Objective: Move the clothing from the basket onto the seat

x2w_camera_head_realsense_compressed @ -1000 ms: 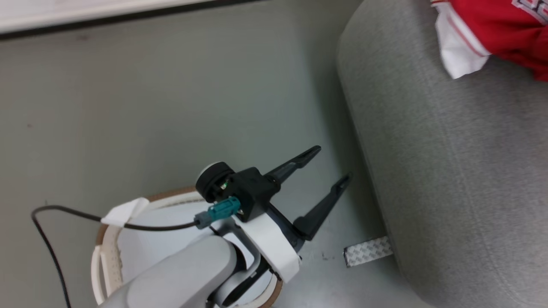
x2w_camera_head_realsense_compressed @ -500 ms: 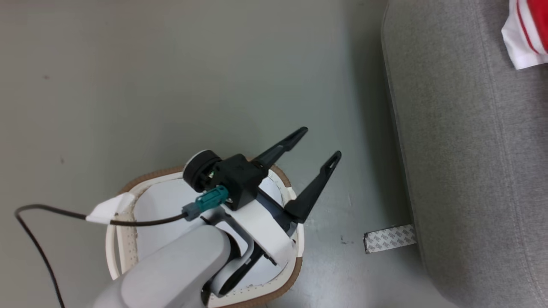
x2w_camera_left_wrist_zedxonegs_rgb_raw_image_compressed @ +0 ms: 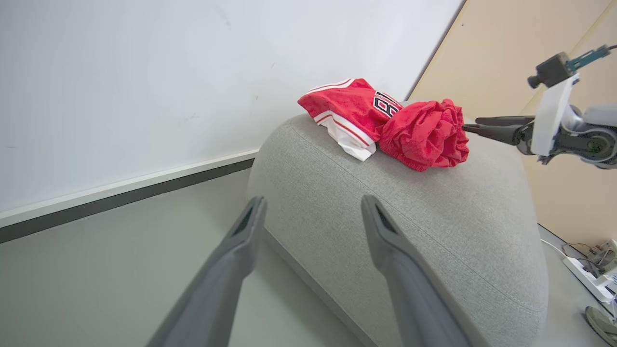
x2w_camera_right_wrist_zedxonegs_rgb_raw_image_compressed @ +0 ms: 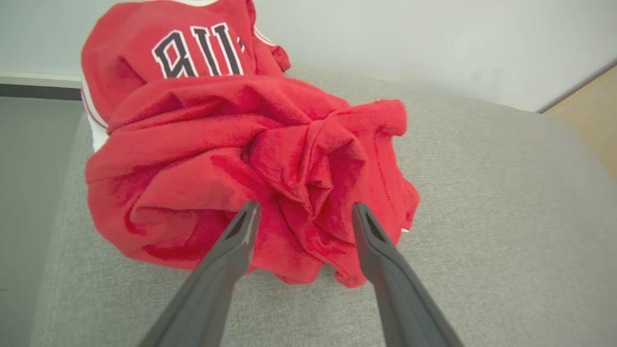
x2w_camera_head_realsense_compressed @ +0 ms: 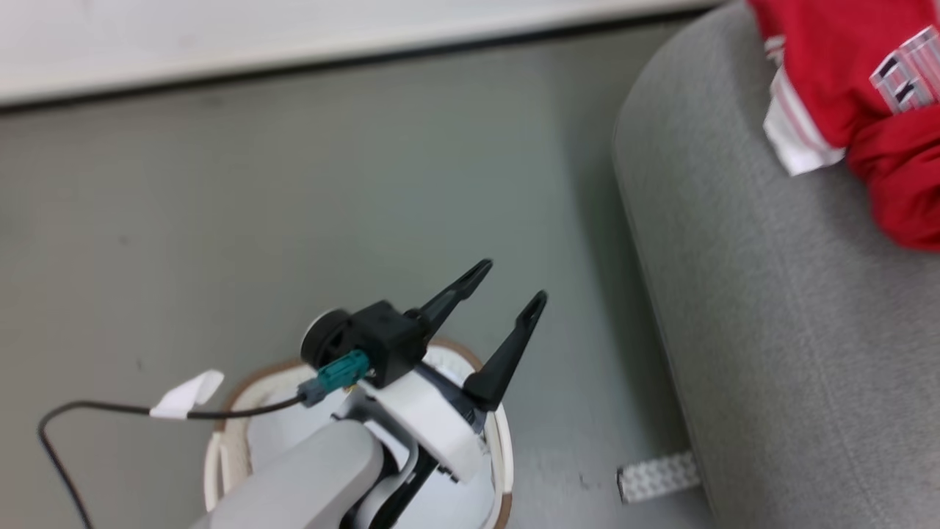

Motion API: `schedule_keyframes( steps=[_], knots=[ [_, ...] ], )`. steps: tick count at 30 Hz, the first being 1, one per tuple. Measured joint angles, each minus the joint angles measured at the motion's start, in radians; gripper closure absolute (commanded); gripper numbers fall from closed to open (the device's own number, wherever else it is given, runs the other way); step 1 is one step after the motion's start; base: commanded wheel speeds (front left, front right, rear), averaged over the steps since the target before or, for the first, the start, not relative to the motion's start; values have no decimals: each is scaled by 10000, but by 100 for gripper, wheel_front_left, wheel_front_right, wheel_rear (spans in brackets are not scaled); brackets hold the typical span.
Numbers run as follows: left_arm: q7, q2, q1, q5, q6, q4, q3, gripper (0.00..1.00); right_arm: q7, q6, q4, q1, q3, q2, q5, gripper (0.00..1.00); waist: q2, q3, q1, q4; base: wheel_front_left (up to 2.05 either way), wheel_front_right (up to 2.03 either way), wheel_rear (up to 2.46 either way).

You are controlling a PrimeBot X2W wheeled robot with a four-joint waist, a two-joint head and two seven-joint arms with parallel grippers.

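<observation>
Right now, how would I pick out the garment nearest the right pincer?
Start at the grey seat. Two red pieces lie on it, touching. It is the crumpled ball, plain red, unlike the lettered jersey with striped trim.

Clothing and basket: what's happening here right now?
The red clothing lies bunched on the grey seat. The right gripper is open, its fingers spread at the bundle's near side, not pinching it. The left gripper hangs open over the basket on the floor. Its forearm hides much of the basket's inside, and no red shows in the part visible.
</observation>
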Motion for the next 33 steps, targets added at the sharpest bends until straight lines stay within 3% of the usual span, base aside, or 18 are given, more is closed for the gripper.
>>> schedule_keyframes(
  steps=[7, 13, 19, 23, 28, 33],
  knots=[
    [-303, 211, 789, -339, 280, 92, 738, 0, -29, 0, -2495, 1135, 142, -1329, 855, 0, 0, -1742, -3, 181, 0, 0, 0],
    [-378, 602, 1582, -732, 514, -267, 1724, 0, 8, 0, -4548, 1706, -625, -1342, 938, 0, 0, -2983, -4, 515, 0, 0, 0],
    [-397, 1227, 2329, -610, 947, -562, 2485, 0, -190, -2, -6015, 2505, -1515, 119, 790, 0, 0, -3691, -4, 1076, 0, 0, 0],
    [-405, 1383, 2958, -612, 1264, -876, 3290, 0, -522, 0, -6759, 3209, -2232, 1421, 219, 0, 0, -3900, -4, 1501, 0, 0, 0],
    [-407, 1379, 3784, -408, 1595, -938, 4284, 0, -984, 0, -7233, 4443, -2991, 3179, -558, 0, 0, -3986, -3, 2000, 0, 0, 0],
    [-405, 1064, 4606, -84, 1478, -905, 5112, 0, -1699, 0, -7344, 5699, -3306, 4107, -1689, 0, 0, -4045, -2, 2408, 0, 0, 0]
  ],
)
